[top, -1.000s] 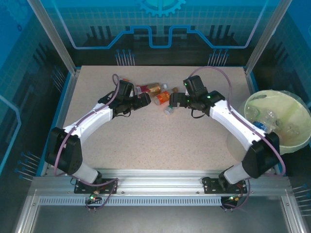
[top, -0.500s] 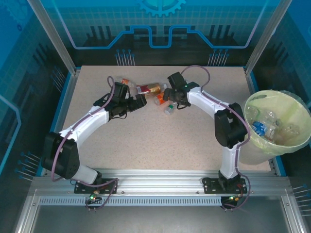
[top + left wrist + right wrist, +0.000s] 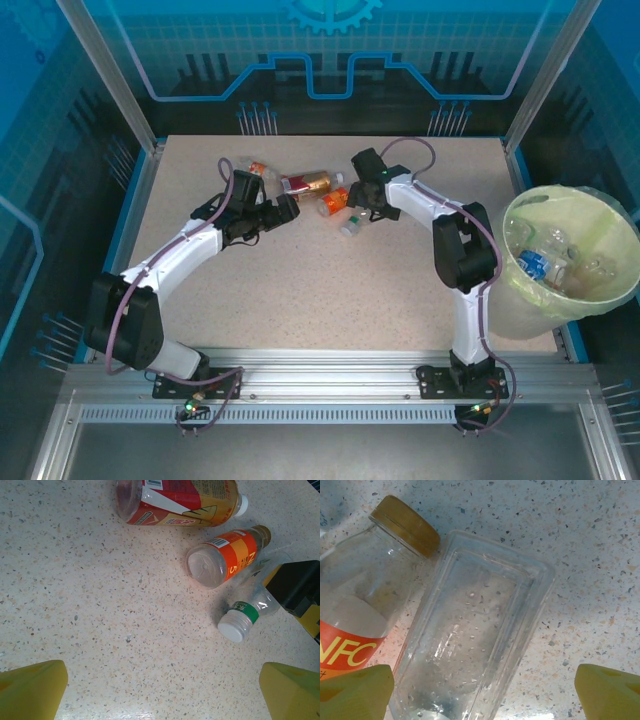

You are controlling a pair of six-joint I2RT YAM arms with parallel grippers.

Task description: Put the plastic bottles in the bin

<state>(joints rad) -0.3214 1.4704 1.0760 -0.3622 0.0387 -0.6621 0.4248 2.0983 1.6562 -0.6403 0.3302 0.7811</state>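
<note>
I see right claw (image 3: 482, 690) apart, straddling clear bottle (image 3: 480, 625) lying on table (image 3: 600, 555). Bottle directly below, long axis tilted but mostly crosswise to closing line. Orange bottle (image 3: 355, 615) touching its side. Left claw (image 3: 160, 690) apart, farther off. Bin (image 3: 545, 212) far right.

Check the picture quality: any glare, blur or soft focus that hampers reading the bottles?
Top external: even light, sharp, but the bottles are too small for label detail. Left wrist: table and orange-label bottle crisp; yellow left fingertips soft. Right wrist: clear bottle sharp with specular streaks, glare patch on the table at the bottom edge, right fingertips blurred.
</note>
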